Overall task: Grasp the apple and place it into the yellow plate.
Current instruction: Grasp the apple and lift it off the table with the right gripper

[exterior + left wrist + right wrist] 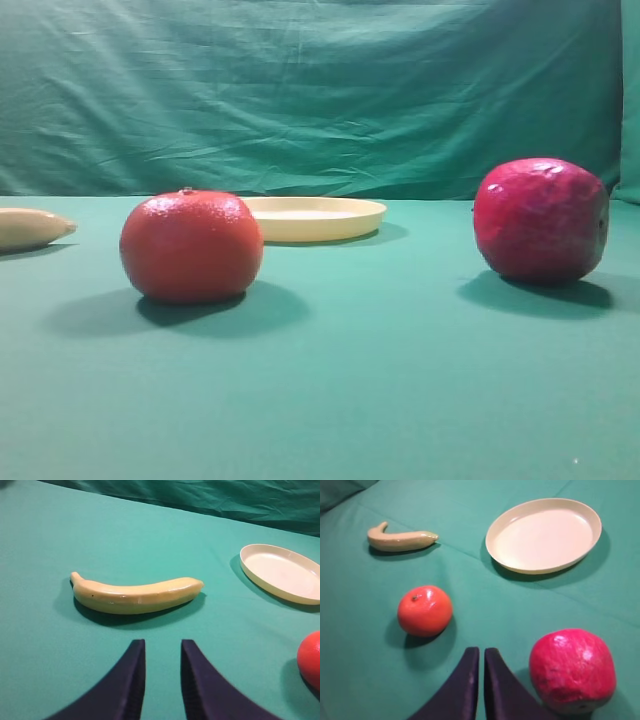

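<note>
- Right wrist view puts the apple (572,669) low and to the right of the right end effector (479,652), close beside it but not between its fingers; I judge the gap to be small, with fruit and fingers apart.
- That right end effector is narrow, its two dark fingers nearly together with only a slit between them, and it holds nothing.
- Left wrist view shows the left end effector (162,647) with a modest gap between its fingers, also holding nothing, hovering near a banana (137,595); the apple does not appear in that view at all.
- So the right arm is clearly the nearer one, and the move likely calls for a shift to the right plus a wider opening before closing on the fruit.
- Exterior high view has the apple (541,219) resting on the green surface (380,380) at the right, with a red, tomato-like fruit at the left and neither arm in sight.
- Yellow plate (544,534) lies far from the right end effector and slightly right of it, empty, well apart from the apple; the carry would run away from the camera.
- Being roundish, the apple offers no long axis to align with.
</note>
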